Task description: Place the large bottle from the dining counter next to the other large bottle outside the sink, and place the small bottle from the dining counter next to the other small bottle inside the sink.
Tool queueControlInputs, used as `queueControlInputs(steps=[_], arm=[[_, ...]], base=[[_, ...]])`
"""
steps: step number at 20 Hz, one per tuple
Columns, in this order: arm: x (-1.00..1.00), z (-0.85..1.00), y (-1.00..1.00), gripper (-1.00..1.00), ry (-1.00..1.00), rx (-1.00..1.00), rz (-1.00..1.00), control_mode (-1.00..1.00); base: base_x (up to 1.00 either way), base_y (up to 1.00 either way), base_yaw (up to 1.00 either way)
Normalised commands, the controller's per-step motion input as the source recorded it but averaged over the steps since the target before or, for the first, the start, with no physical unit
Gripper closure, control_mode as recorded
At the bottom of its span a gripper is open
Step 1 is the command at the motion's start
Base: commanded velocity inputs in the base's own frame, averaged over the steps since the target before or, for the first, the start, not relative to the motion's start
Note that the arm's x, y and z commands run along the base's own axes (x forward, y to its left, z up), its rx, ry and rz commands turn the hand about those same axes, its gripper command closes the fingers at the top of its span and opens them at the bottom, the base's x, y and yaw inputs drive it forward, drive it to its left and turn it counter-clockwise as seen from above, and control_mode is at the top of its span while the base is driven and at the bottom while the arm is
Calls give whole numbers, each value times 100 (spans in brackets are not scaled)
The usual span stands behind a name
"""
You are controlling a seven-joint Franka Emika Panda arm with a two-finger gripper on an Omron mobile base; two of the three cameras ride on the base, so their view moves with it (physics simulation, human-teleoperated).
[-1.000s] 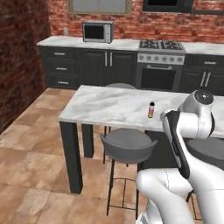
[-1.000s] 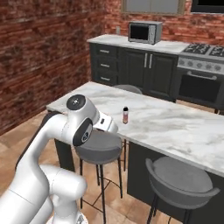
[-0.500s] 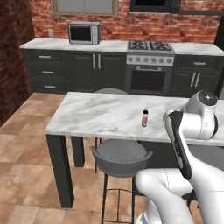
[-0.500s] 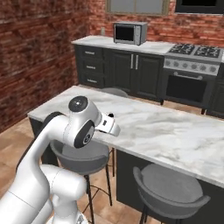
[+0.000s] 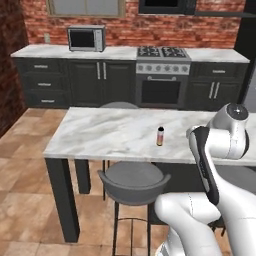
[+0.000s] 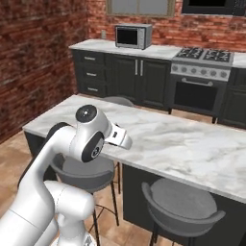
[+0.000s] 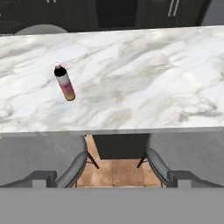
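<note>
Marble of the dining counter (image 5: 110, 135) crosses the middle of both base views, and in the left one only we see the small bottle (image 5: 160, 136) upright near its centre, left of our arm (image 5: 220, 145). From the hand it sits at upper left (image 7: 64, 83), two stools (image 7: 65, 175) below the counter edge. Our gripper's jaws stand fully apart, clamped on nothing. A microwave (image 5: 86, 38) sits upper left.
</note>
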Motion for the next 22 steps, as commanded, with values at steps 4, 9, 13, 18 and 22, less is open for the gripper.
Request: queueControlInputs(steps=[4,9,13,18,22], arm=[[0,0,0,-100,0,0,0,100],[0,0,0,-100,0,0,0,100],[0,0,0,-100,0,0,0,100],[0,0,0,-100,0,0,0,100],[0,0,0,-100,0,0,0,100]], base=[[0,0,-28],[19,0,-17],[27,0,-2],[12,14,0],[0,43,0]])
